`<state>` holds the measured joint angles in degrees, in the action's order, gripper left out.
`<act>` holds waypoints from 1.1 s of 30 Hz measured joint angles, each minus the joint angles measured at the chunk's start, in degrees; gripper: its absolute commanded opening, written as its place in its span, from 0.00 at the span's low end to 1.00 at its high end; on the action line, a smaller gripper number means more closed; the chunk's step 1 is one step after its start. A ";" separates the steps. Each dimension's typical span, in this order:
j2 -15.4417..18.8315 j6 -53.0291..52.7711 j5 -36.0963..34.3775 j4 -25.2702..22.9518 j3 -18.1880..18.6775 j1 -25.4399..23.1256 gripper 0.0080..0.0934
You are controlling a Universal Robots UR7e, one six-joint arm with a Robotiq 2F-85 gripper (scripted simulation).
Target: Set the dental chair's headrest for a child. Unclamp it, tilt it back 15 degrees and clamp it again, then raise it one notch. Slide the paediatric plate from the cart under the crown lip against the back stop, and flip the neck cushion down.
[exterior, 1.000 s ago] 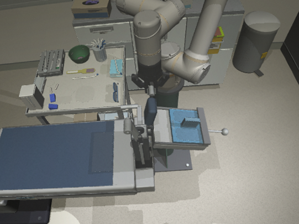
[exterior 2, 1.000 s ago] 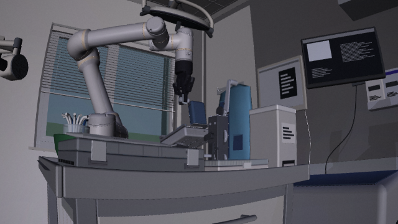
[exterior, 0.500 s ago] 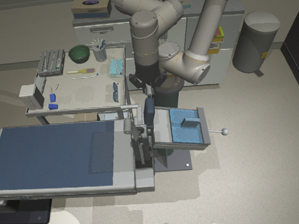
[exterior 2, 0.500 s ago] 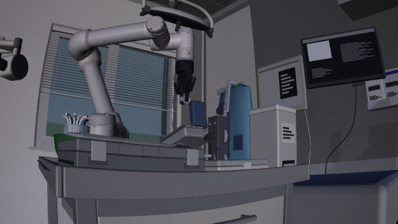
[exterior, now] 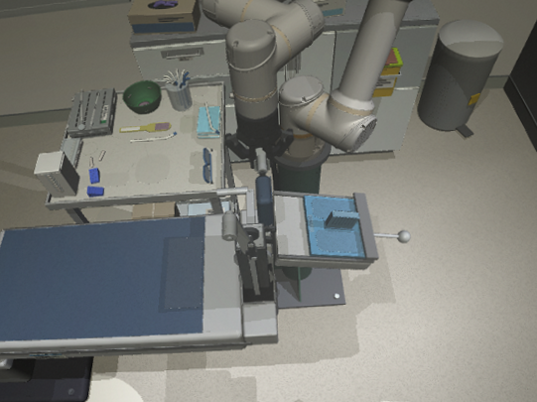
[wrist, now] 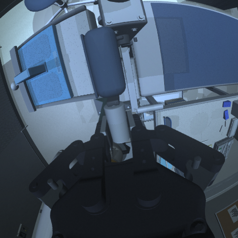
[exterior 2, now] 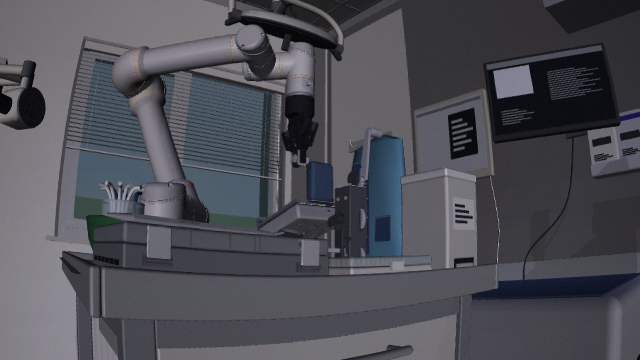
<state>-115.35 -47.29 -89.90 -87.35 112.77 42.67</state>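
The headrest's clamp and notch column (exterior: pixel 253 258) are partly hidden behind the chair's grey end block. The dark blue neck cushion (exterior: pixel 264 200) (exterior 2: pixel 320 181) (wrist: pixel 104 62) stands upright at the inner edge of the headrest, and I grip its pale cylindrical handle (wrist: pixel 116 125) in my closed gripper (exterior: pixel 261 161) (exterior 2: pixel 298 159) (wrist: pixel 119 148), directly above it. The light blue paediatric plate (exterior: pixel 333 225) (wrist: pixel 42 68) lies on the tilted headrest tray against the far lip, its dark ribbed grip on top.
The instrument cart (exterior: pixel 143 143) stands beside the chair's blue backrest (exterior: pixel 98 278), carrying a green bowl (exterior: pixel 141 96), a cup, a cassette and small tools. A ball-ended lever (exterior: pixel 404 236) sticks out past the headrest. A grey bin (exterior: pixel 459 74) stands by the cabinets.
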 measured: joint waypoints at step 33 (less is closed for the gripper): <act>2.10 4.56 -0.05 -2.72 0.57 4.57 0.00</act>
<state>-113.25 -42.73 -89.95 -90.07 113.34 47.24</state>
